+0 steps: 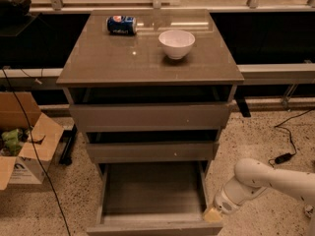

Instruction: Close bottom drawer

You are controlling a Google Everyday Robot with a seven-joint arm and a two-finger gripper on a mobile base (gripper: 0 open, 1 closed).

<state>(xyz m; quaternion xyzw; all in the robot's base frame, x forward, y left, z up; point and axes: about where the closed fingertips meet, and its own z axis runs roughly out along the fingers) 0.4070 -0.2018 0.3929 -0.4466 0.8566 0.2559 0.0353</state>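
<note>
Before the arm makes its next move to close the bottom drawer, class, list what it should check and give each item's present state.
1. Bottom drawer pulled out, needing a push: ok.
2. Inside free of objects: ok, nothing visible there.
3. Gripper near the drawer's right front corner: ok.
4. Gripper touching the drawer front: cannot tell.
5. Gripper centred on the front: not ok, it sits at the corner.
6. Middle drawer clear of the gripper: ok.

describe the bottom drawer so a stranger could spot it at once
Find the grey-brown cabinet with three drawers. The bottom drawer is the lowest, with the tool at its front right corner. Alone, it is pulled far out, showing its deep tray.
</note>
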